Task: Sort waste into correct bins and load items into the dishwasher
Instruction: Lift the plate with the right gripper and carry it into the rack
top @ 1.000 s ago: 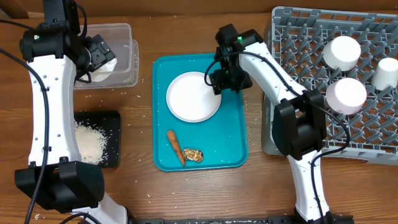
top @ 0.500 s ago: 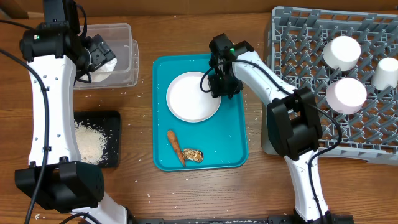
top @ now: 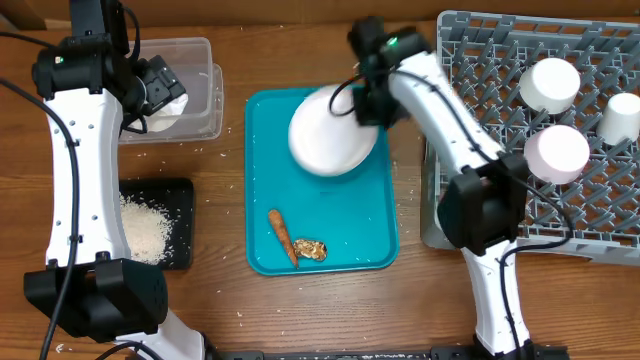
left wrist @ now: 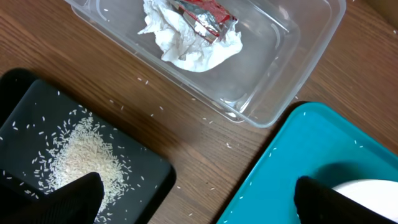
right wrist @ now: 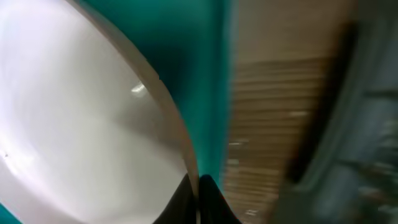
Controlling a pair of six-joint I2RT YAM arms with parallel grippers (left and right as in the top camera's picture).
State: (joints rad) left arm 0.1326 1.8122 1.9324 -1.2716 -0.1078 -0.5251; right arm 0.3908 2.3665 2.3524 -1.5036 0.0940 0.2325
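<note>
My right gripper (top: 368,103) is shut on the rim of the round white plate (top: 333,135), which hangs tilted above the back of the teal tray (top: 365,220). The right wrist view shows the plate (right wrist: 81,124) edge pinched between the fingertips (right wrist: 199,198). My left gripper (left wrist: 198,202) is open and empty, hovering near the clear tub (top: 205,110). In that tub (left wrist: 273,68) lie a crumpled napkin (left wrist: 186,50) and a red-and-silver wrapper (left wrist: 202,15). Rice (top: 145,232) is piled in the black tray (top: 178,195). An orange-brown stick (top: 282,235) and a brown lump (top: 310,247) lie on the teal tray.
The grey dish rack (top: 480,60) fills the right side, holding an upturned white cup (top: 550,83), a pale pink bowl (top: 556,152) and another pale vessel (top: 622,118). Loose rice grains (left wrist: 140,79) dot the wood between tub, black tray (left wrist: 37,106) and teal tray (left wrist: 311,149).
The right gripper closed on the plate's right rim and raised it off the teal tray, toward the back and right. The left arm stayed still.
</note>
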